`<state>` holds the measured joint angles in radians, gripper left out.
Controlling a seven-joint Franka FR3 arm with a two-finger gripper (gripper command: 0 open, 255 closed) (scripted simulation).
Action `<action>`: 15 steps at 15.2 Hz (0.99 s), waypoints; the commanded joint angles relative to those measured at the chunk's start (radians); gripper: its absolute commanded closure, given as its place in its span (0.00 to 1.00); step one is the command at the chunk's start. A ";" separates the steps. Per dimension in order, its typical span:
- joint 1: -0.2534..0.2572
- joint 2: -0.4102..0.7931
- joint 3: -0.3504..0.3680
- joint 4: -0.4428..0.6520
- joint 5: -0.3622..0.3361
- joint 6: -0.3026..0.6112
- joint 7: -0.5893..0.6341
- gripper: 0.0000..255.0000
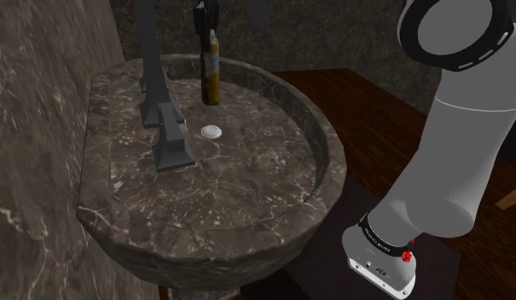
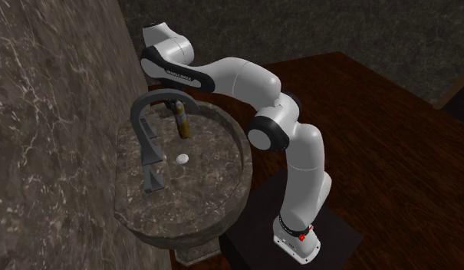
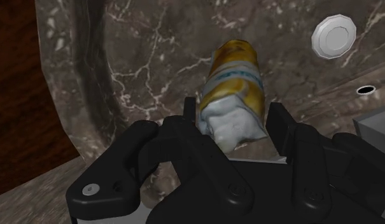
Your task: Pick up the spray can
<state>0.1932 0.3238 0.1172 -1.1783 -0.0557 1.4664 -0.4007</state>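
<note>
A: Hand (image 3: 233,118)?
B: Clamped on the spray can (image 1: 211,72), with both fingers pressing its white cap end.
A: Long axis?
B: Near vertical, with a slight lean in the second exterior view. Cap end is up in the hand, yellow base points down into the sink (image 1: 326,162).
A: Where?
B: Over the basin's far side, beyond the white drain plug (image 1: 212,131), near the dark faucet (image 1: 166,128). Can't tell if the base touches the stone.
</note>
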 commanded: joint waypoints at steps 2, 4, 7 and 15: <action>0.004 0.019 0.000 0.069 -0.003 -0.050 0.000 1.00; 0.007 0.038 0.001 0.126 -0.005 -0.089 0.000 1.00; 0.013 0.075 0.000 0.227 -0.010 -0.153 0.000 1.00; 0.045 0.258 -0.006 0.628 -0.032 -0.370 -0.007 1.00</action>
